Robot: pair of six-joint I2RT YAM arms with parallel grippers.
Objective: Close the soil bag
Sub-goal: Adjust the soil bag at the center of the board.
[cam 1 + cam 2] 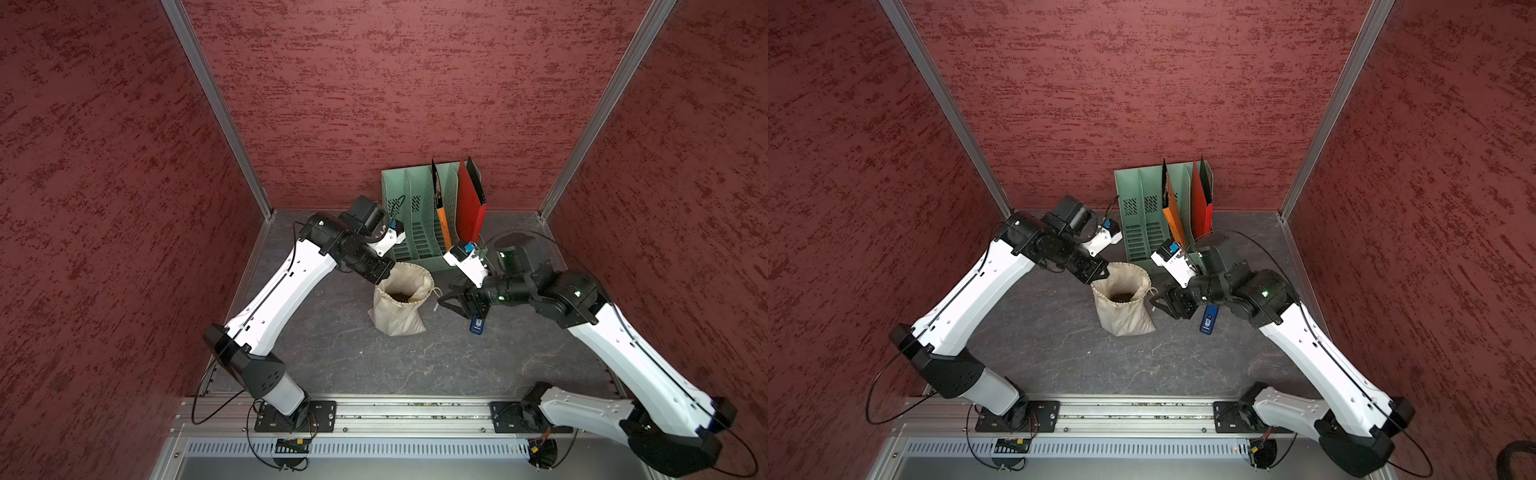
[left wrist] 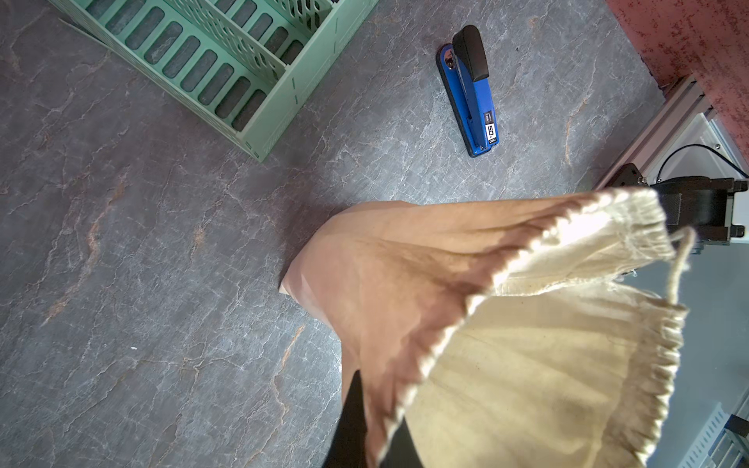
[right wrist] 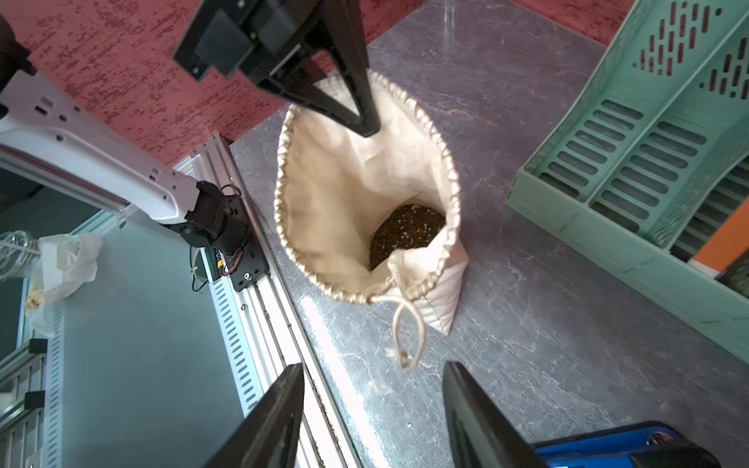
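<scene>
Cream cloth forms the soil bag, which stands upright on the grey marbled desk, just in front of the green file rack and between the two arms. Its gathered mouth is wide open, and dark soil is visible at the bottom.

Left pincer: jaws fully closed, with the tips meeting on the bag's rim on the side away from the right arm. In the left wrist view the rim cloth lies drawn up against the black fingers.

Right pincer: jaws parted to a medium gap and holding nothing. It sits level with the bag's mouth on the opposite side. The drawstring cord hangs in a loop from the near rim. Its knotted end is just ahead of the open jaws and touches neither finger.

A blue stapler lies flat on the desk beside the bag, partly beneath the right arm's wrist in both top views. An orange folder and a red folder stand in the rack's right-hand compartments.
</scene>
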